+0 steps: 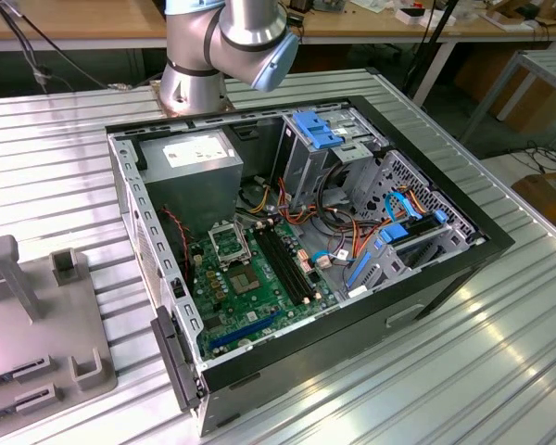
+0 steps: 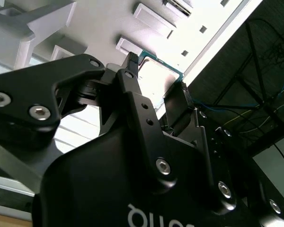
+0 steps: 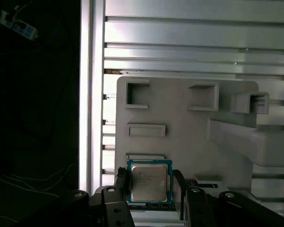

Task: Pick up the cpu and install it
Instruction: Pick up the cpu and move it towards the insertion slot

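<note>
The cpu (image 3: 149, 183) is a small square chip with a pale silver-grey top and a thin green rim. It sits between my two black fingers (image 3: 121, 185), well above a grey fixture plate (image 3: 184, 137). My gripper (image 3: 150, 176) is shut on the cpu, one finger pressing each opposite edge. In the second wrist view the cpu (image 2: 157, 81) shows bright between the fingertips (image 2: 130, 64) of the gripper (image 2: 156, 74). In the exterior view the open computer case (image 1: 445, 269) holds the green motherboard (image 1: 259, 297) with its silver-framed socket (image 1: 228, 243).
The grey fixture plate (image 1: 37, 343) with raised blocks and slots lies on the ribbed metal table (image 1: 426, 371), at the exterior view's left beside the case. The arm's base (image 1: 193, 88) stands behind the case. Drive cages and cables (image 1: 389, 222) crowd the case's right half. The table edge (image 3: 85, 94) borders dark floor.
</note>
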`<state>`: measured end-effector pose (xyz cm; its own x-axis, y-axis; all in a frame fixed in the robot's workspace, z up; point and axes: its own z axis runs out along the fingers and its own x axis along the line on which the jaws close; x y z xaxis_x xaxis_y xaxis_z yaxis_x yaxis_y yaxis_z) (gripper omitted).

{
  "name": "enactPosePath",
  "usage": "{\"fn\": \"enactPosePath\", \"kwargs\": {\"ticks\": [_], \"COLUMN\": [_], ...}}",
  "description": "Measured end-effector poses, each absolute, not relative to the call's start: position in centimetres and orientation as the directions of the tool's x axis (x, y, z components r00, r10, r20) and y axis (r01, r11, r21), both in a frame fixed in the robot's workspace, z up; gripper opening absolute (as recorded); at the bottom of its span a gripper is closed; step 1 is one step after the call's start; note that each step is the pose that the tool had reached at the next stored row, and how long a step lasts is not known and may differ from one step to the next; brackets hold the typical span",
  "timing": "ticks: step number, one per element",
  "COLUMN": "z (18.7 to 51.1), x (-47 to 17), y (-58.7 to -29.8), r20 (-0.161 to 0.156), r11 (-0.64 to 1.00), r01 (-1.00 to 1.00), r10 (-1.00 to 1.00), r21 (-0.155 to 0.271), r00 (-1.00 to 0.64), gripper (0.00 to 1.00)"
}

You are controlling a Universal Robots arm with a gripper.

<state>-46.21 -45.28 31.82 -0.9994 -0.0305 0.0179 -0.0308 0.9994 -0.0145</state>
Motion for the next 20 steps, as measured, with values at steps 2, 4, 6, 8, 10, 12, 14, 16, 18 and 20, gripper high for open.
{"fn": "enactPosePath", "kwargs": {"ticks": [2,4,6,8,10,12,14,16,18,20], "z": [32.0,32.1,32.4,32.6,32.7,32.9,33.0,33.2,33.3,33.5], "x": [-46.2,-46.2,-46.2,-46.2,-46.2,-46.2,-46.2,-46.2,-46.2,-46.2], "y": [-45.3,-45.3,-45.3,-45.3,-45.3,-45.3,-45.3,-45.3,-45.3,-45.3], "r20": [0.018,0.018,0.018,0.018,0.018,0.018,0.018,0.018,0.018,0.018], "r11": [0.999,0.999,0.999,0.999,0.999,0.999,0.999,0.999,0.999,0.999], "r01": [-0.031,-0.031,-0.031,-0.031,-0.031,-0.031,-0.031,-0.031,-0.031,-0.031], "r10": [-0.031,-0.031,-0.031,-0.031,-0.031,-0.03,-0.031,-0.03,-0.031,-0.031], "r21": [-0.015,-0.015,-0.015,-0.015,-0.015,-0.015,-0.015,-0.015,-0.015,-0.015], "r00": [-0.999,-0.999,-0.999,-0.999,-0.999,-0.999,-0.999,-0.999,-0.999,-0.999], "gripper": [0.47,0.47,0.47,0.47,0.47,0.47,0.47,0.47,0.47,0.47]}}
